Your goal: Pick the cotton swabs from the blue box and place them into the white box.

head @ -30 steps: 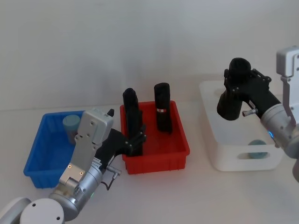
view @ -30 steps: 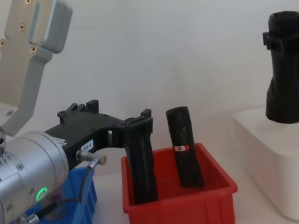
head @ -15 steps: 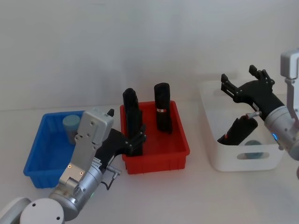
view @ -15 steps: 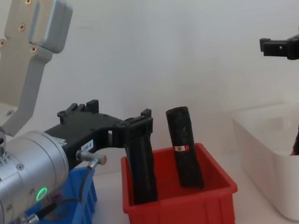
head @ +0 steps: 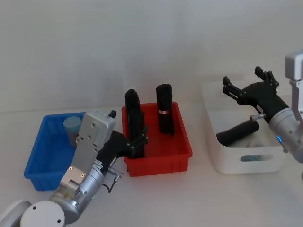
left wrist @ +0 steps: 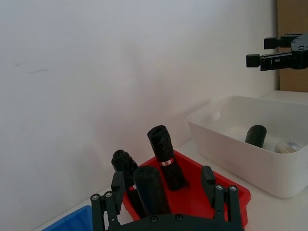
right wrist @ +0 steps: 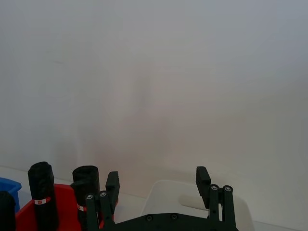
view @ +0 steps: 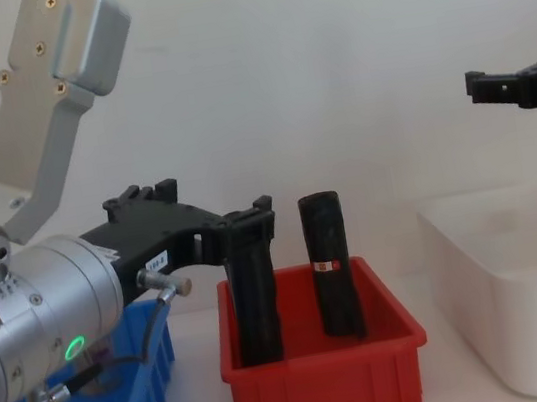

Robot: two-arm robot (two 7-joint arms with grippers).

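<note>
At your far left, the blue box (head: 45, 153) holds one jar of cotton swabs (head: 72, 128) in its rear corner. Your left gripper (head: 137, 143) sits over the red bin (head: 158, 158), fingers spread around an upright black roll (head: 137, 130); no contact is confirmed. A second black roll (head: 165, 115) stands behind. At your right, the white box (head: 239, 161) contains a lying black roll (head: 238, 133) and a teal-lidded jar (left wrist: 287, 146). Your right gripper (head: 246, 85) hangs open above it, holding nothing.

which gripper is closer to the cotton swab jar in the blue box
Left. The left gripper sits over the red bin, right of the blue box holding the jar. The right gripper is across the table, above the white box.
</note>
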